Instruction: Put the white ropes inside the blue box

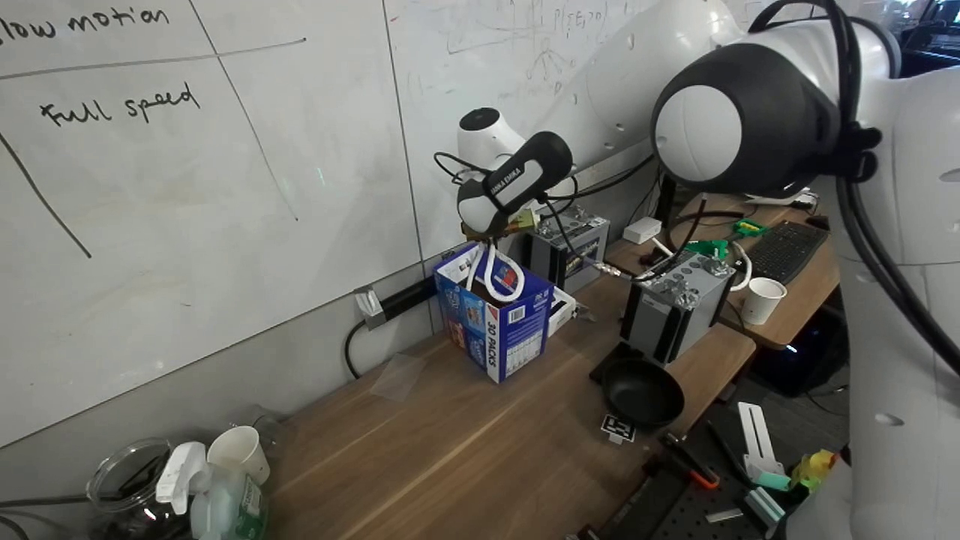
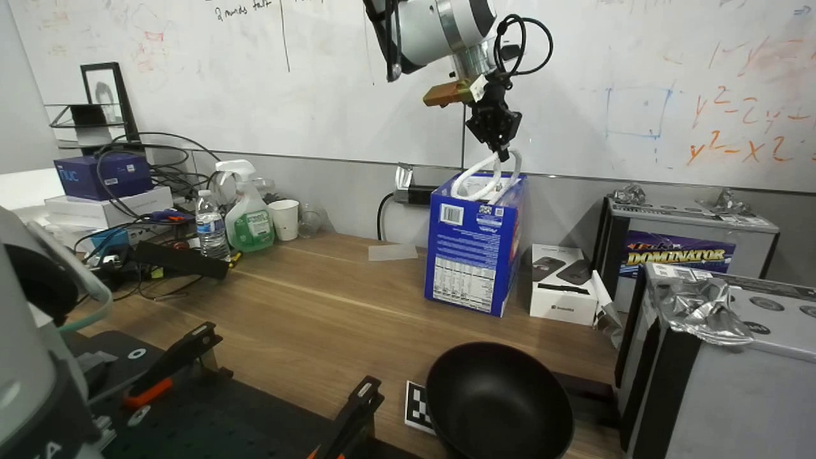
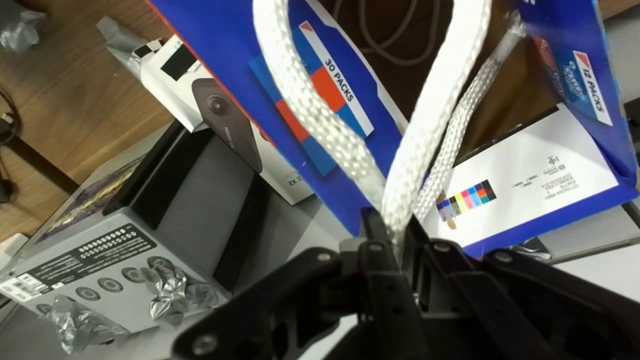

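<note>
The blue box (image 1: 536, 304) stands upright by the whiteboard wall with its top open; it also shows in an exterior view (image 2: 472, 245) and in the wrist view (image 3: 225, 30). My gripper (image 2: 503, 155) is above the box opening, pointing down. In the wrist view the fingers (image 3: 395, 225) are shut on the white ropes (image 3: 429, 120). The strands hang in loops from the fingertips at the box's top, in both exterior views (image 1: 520, 283) (image 2: 460, 178). One strand has a frayed end. Thin pale cord loops show inside the box; its bottom is partly hidden.
A black pan (image 2: 500, 401) lies in front of the box. Grey electronic units (image 1: 675, 307) (image 2: 682, 242) and a small white carton (image 2: 561, 293) stand beside it. The whiteboard (image 1: 322, 150) rises close behind. A spray bottle (image 2: 250, 217) and cup (image 2: 285, 220) stand farther along the wall.
</note>
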Tool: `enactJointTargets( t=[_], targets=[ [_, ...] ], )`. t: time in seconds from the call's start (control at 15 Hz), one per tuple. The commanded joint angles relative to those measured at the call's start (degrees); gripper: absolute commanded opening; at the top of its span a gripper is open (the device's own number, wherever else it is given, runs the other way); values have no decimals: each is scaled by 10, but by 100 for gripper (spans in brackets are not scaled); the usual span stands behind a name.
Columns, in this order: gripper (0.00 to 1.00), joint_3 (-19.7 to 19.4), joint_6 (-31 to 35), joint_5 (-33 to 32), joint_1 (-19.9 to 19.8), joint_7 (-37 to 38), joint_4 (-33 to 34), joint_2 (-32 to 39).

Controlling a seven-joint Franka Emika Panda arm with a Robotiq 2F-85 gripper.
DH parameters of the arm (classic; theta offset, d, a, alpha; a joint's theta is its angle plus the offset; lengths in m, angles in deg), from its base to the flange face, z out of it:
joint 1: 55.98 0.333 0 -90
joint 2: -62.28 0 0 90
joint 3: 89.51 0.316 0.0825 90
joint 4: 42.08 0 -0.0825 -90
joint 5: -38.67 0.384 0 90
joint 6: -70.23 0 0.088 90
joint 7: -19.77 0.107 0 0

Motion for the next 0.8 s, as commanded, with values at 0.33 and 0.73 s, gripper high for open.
enactJointTargets(
  t=[0.33,0.73],
  targets=[
    [11,30,23,135,-25,-167,-1,21],
    [53,51,-19,186,-36,-265,-22,3]
  ],
)
